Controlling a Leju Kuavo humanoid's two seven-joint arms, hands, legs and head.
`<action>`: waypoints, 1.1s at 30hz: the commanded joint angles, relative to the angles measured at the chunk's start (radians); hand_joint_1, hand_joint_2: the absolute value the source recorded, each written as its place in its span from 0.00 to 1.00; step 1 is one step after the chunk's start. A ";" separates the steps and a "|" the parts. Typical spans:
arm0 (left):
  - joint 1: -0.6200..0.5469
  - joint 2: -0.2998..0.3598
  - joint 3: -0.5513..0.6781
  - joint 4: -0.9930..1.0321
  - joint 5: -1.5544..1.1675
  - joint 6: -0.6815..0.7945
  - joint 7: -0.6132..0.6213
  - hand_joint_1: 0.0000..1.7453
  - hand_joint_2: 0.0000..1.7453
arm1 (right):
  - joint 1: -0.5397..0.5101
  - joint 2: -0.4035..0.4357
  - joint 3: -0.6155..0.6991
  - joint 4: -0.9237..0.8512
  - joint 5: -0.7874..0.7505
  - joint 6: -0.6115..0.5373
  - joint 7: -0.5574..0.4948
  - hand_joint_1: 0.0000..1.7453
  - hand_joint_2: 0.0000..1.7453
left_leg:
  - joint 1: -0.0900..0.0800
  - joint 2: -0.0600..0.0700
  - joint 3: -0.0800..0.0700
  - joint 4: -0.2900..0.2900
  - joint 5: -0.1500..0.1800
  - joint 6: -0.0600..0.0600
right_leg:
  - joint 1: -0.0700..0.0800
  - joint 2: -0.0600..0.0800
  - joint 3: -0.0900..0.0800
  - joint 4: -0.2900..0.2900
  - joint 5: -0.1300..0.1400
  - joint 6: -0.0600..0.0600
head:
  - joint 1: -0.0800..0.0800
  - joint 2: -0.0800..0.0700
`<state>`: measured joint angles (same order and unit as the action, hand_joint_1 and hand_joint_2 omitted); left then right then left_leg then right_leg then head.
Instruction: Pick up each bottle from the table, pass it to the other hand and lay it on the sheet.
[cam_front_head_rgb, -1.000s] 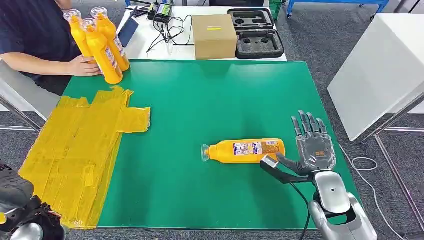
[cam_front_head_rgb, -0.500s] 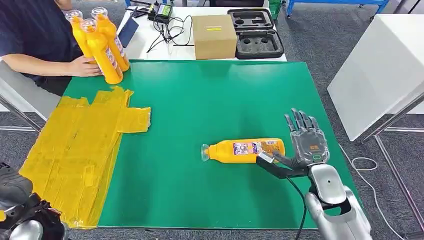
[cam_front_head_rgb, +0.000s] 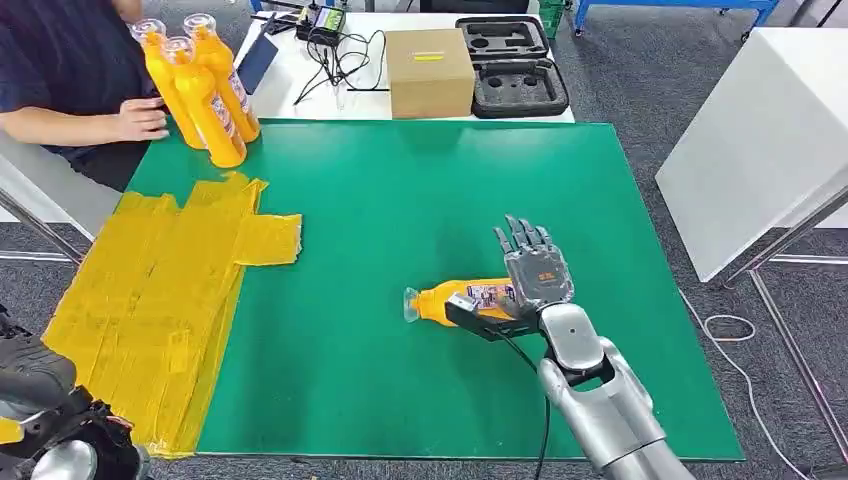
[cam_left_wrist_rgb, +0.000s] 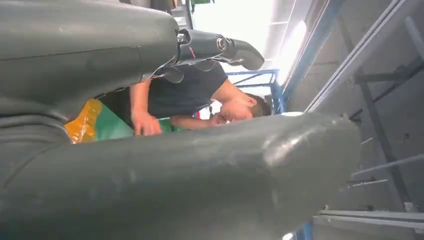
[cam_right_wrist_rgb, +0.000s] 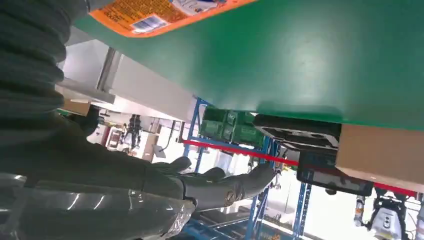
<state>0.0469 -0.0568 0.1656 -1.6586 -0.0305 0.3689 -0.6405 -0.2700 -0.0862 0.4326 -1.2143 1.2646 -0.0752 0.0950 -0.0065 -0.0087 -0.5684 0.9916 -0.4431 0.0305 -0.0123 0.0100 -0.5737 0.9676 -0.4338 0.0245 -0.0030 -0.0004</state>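
Observation:
An orange bottle (cam_front_head_rgb: 455, 299) lies on its side on the green table (cam_front_head_rgb: 400, 200), clear cap to the left. My right hand (cam_front_head_rgb: 532, 277) stands over the bottle's base end with its fingers spread upward and its thumb in front of the bottle; it holds nothing. The right wrist view shows the bottle's label (cam_right_wrist_rgb: 150, 12) close above the hand's dark fingers (cam_right_wrist_rgb: 225, 185). My left hand (cam_front_head_rgb: 45, 420) is raised high at the table's near left corner with nothing in it. The yellow sheet (cam_front_head_rgb: 150, 290) covers the table's left side.
Three orange bottles (cam_front_head_rgb: 200, 90) stand at the far left corner, a person's hand (cam_front_head_rgb: 135, 120) beside them. Behind the table are a cardboard box (cam_front_head_rgb: 430, 70), a black foam case (cam_front_head_rgb: 512, 65) and cables. A white table (cam_front_head_rgb: 770, 130) stands to the right.
My right hand has moved left from beside the bottle's base to over it, thumb now in front of the bottle. The person's hand has drawn back from the standing bottles.

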 joint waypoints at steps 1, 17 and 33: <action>-0.030 -0.006 -0.018 0.044 0.000 0.004 0.007 0.00 0.00 | -0.058 0.009 0.049 0.085 -0.007 0.010 0.001 0.00 1.00 | 0.001 0.001 0.004 0.000 -0.001 -0.002 | 0.001 -0.001 0.005 -0.001 -0.001 -0.001 | 0.000 0.000; 0.005 -0.010 0.018 -0.018 -0.008 -0.022 0.025 0.00 0.00 | 0.162 -0.072 -0.102 -0.479 -0.109 -0.020 -0.037 0.00 0.00 | -0.001 -0.002 0.001 0.001 -0.002 -0.001 | 0.000 -0.003 0.001 0.001 -0.002 0.000 | 0.000 0.000; -0.112 0.012 0.015 0.109 0.003 -0.027 0.016 0.00 0.00 | 0.132 -0.052 -0.026 -0.239 -0.082 0.069 -0.058 0.00 1.00 | 0.001 0.000 0.006 -0.002 0.000 -0.002 | 0.001 -0.001 0.006 -0.003 0.000 -0.001 | 0.000 0.000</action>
<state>0.0227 -0.0561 0.1713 -1.6720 -0.0397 0.3483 -0.6226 -0.0987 -0.1358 0.3544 -1.6487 1.1662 -0.0625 0.0217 -0.0073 -0.0089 -0.5681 0.9917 -0.4425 0.0312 -0.0129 0.0096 -0.5737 0.9674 -0.4335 0.0247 -0.0031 0.0000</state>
